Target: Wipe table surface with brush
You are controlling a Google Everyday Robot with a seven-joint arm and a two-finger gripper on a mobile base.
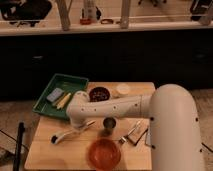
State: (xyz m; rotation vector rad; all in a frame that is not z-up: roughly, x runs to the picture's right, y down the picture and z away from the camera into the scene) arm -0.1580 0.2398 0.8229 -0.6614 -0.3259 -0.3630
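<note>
Just below the pincer (78, 123), which hangs low over the table (44, 150), we see the brush (67, 134) lying aslant, close under it. The pincer is shut and points almost straight down; we cannot tell whether it grips. To its right stands a metal cup (109, 123), nearer us an orange bowl (104, 153), behind it a green tray (70, 80).

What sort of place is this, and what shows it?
Probably a robot test area in an office: a small wooden table holding a green tray, an orange bowl and a brush, the gripper by the brush, dark cabinets behind.
</note>
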